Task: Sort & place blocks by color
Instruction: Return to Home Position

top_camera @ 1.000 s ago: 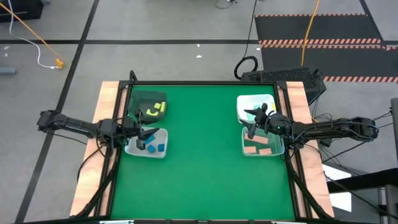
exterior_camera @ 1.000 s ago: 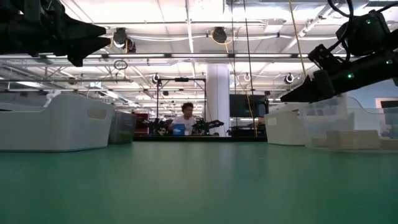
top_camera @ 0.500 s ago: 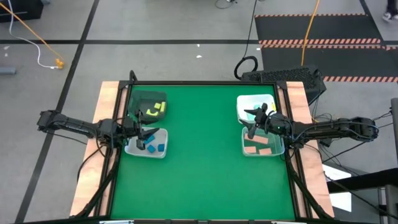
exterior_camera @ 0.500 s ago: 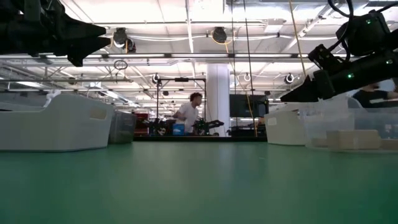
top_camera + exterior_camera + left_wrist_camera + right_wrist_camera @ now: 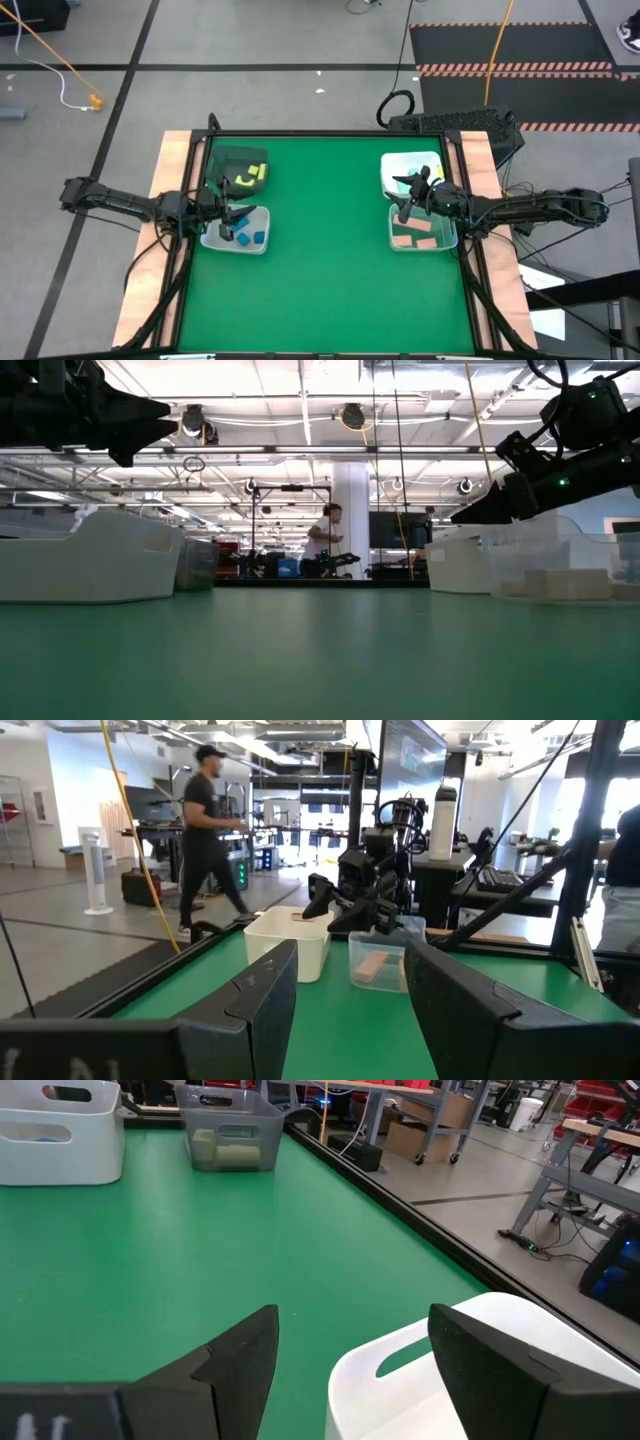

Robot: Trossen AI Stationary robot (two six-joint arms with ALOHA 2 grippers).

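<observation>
In the high view, blue blocks (image 5: 251, 238) lie in a white bin (image 5: 262, 245) at the table's left edge. Yellow blocks (image 5: 252, 176) lie in the dark bin (image 5: 228, 161) behind it. Salmon blocks (image 5: 414, 235) lie in a clear bin (image 5: 447, 240) at the right edge, and a second white bin (image 5: 388, 170) stands behind that one. My left gripper (image 5: 240, 222) (image 5: 350, 965) hovers open over the blue blocks' bin. My right gripper (image 5: 403, 201) (image 5: 352, 1320) hovers open between the two right-hand bins. Neither holds a block.
Green mat (image 5: 325, 250) spreads between the two pairs of bins. Wooden borders (image 5: 150, 260) run along the table's left and right sides. In the low view both arms (image 5: 90, 405) (image 5: 545, 465) hang above the bins. A person (image 5: 325, 540) moves in the room beyond the table.
</observation>
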